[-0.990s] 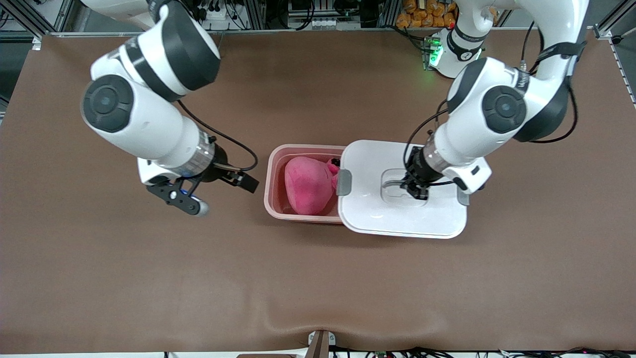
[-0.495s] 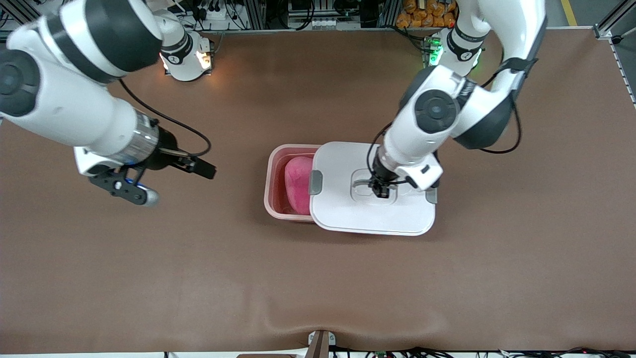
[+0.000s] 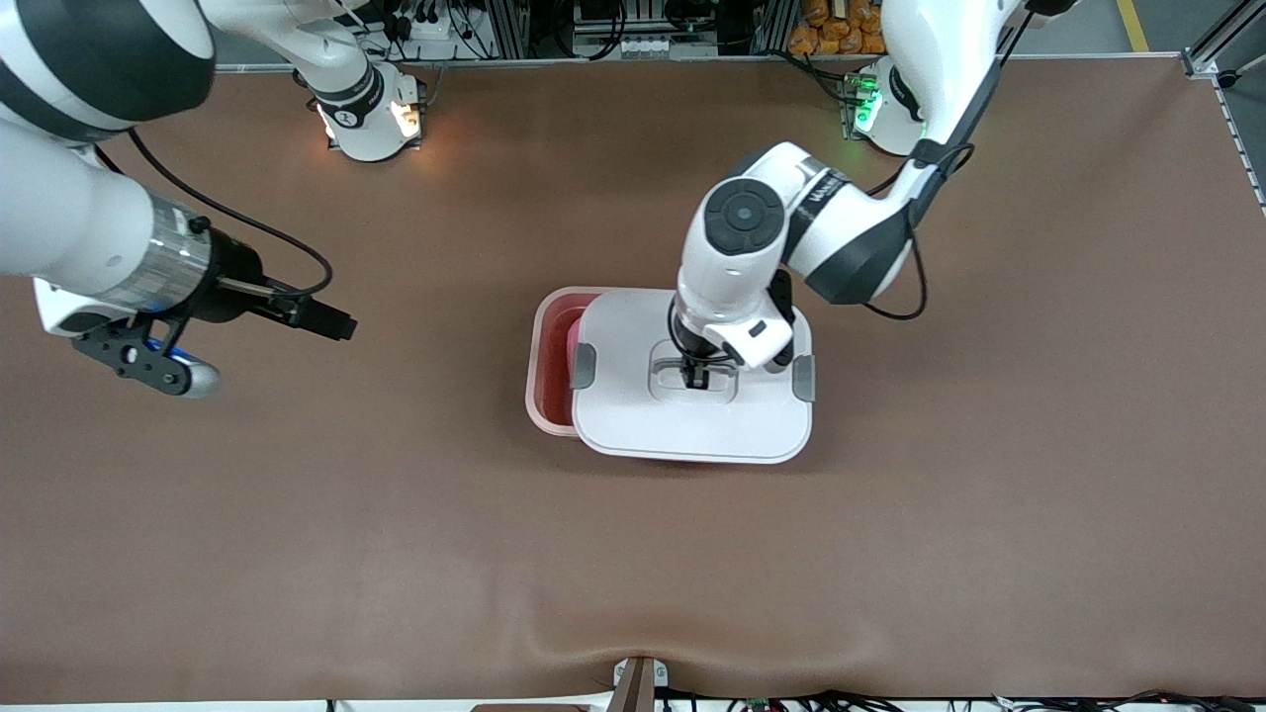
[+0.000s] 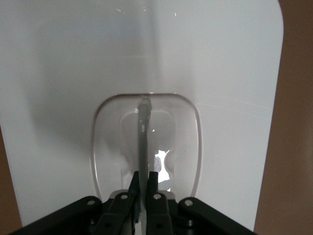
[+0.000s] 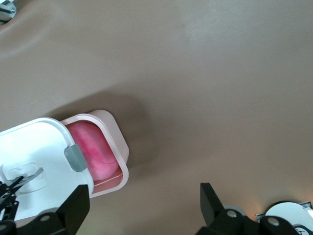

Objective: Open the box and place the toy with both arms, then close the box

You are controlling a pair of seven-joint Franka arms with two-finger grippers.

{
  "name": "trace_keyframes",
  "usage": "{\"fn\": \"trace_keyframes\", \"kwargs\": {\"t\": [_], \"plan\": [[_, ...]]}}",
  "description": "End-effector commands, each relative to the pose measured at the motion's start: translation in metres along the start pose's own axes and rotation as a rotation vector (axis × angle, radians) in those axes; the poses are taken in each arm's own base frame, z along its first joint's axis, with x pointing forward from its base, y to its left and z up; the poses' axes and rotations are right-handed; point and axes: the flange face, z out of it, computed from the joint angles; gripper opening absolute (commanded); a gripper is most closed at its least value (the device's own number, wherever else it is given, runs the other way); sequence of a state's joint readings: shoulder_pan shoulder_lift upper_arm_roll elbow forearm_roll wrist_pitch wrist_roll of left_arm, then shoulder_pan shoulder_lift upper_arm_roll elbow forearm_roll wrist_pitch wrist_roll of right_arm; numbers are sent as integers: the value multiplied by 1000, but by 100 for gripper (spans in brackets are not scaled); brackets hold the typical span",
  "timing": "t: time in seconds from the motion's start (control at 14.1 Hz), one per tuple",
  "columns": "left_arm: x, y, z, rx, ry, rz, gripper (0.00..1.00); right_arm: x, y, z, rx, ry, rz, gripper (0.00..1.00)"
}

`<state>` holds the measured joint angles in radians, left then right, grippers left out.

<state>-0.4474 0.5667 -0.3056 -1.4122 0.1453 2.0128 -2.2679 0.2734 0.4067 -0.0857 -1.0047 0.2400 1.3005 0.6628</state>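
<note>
Front view, centre frame: left gripper (image 3: 697, 379) pinches lid (image 3: 692, 425) handle over box (image 3: 549, 396); align edges before lowering; right gripper (image 3: 148, 366) draws back wide open

Brown table mat (image 3: 633, 554), orange items (image 3: 841, 25) past its edge.

White lid (image 3: 692, 420), grey clips (image 3: 583, 365), clear handle (image 4: 143, 142). Box (image 3: 542, 371) pale pink. Toy (image 5: 95, 152) in box bright pink with darker swirls. Table (image 3: 396, 544) brown. Arms (image 3: 851, 227) white and black.
</note>
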Motion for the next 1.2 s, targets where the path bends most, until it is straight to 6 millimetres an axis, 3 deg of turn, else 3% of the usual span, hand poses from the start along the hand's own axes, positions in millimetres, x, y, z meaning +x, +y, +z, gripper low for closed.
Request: {"fn": "trace_keyframes", "kwargs": {"t": [0.0,0.35,0.64,0.99,1.13], "plan": [[-26,-4,-2,-42,4,-11,0,0,26,-17,16,-15,-33,100],[-52,-22,15,-67,47,-21,0,8,67,-38,17,-21,-51,100],[-65,-21,27,-93,27,-61,0,14,120,-66,42,-24,3,100],[-70,-25,32,-92,33,-80,0,13,151,-80,52,-39,5,100],[-77,-32,32,-92,32,-68,0,2,154,-81,40,-86,-15,100]]}}
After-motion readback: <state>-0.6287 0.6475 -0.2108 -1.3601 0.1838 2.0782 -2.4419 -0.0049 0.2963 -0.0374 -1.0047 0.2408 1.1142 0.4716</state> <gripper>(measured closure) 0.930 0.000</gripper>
